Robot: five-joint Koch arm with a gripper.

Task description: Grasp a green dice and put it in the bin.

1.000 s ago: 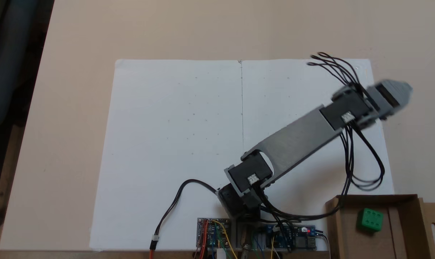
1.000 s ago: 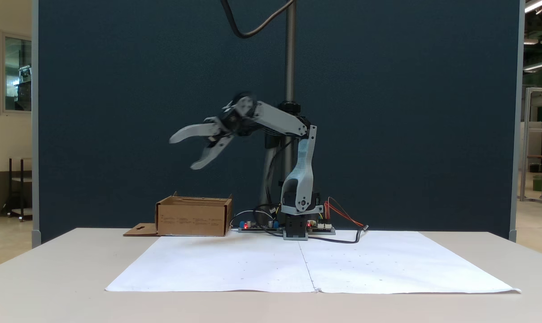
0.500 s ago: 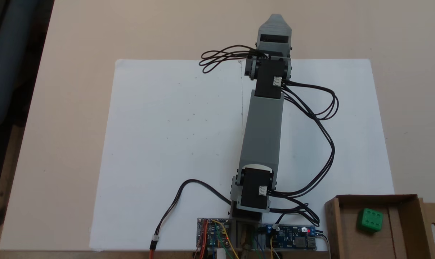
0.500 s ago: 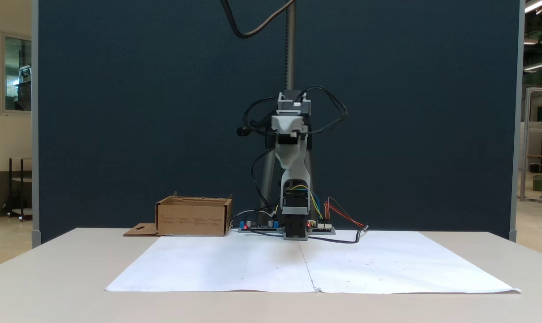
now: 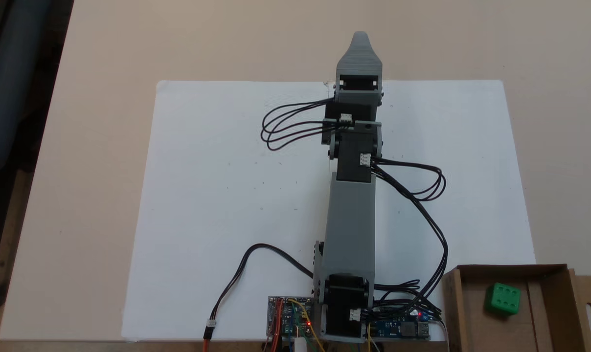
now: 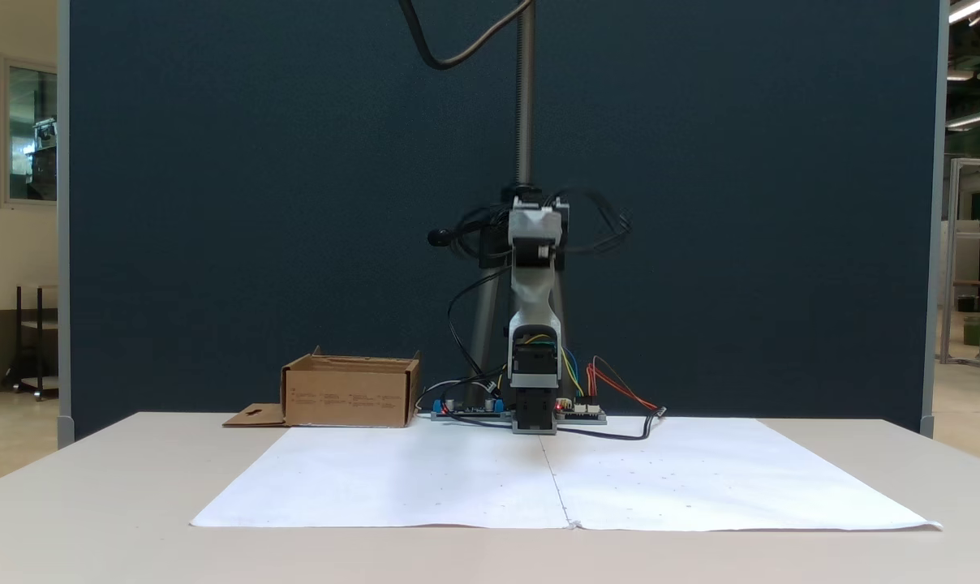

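Presently, findings as follows.

Task object: green dice [image 5: 504, 298] lies on the floor of the bin [image 5: 552, 313], six-pip face up, nearer the wall that sits right in the top-down fixed view; apart from that wall as far as can be told.

Bin: shallow brown cardboard box at the lower right corner of the top-down view, just off the corner of the white paper sheet [image 5: 217, 195]. Side flap [image 5: 590, 308] with hang-hole cutout lies flat on the tabletop [image 5: 104, 58]. Seen from the front fixed view, the bin [image 6: 350, 395] stands left of the arm base, near it, which judged by layout keeps it within easy reach.

End effector: seen from above [image 5: 360, 41], it points away from the base along the sheet's centre fold, past the far edge of the sheet. Its jaws stack one over the other for that camera, and the front view [image 6: 535, 223] shows it end-on and blurred. How far it is parted cannot be told. Nothing is seen in its hold.

Arm: stretched straight out over the sheet, raised well above it in the front view.

Electronics: driver boards [image 5: 289, 318] and loose cables [image 5: 422, 195] sit at the base, clear of the bin opening.

Task status: judged complete as to placement; dice inside bin, arm well apart from it.

Risk: low. Cables hang near the bin's rim; a swing back toward the bin could brush it.
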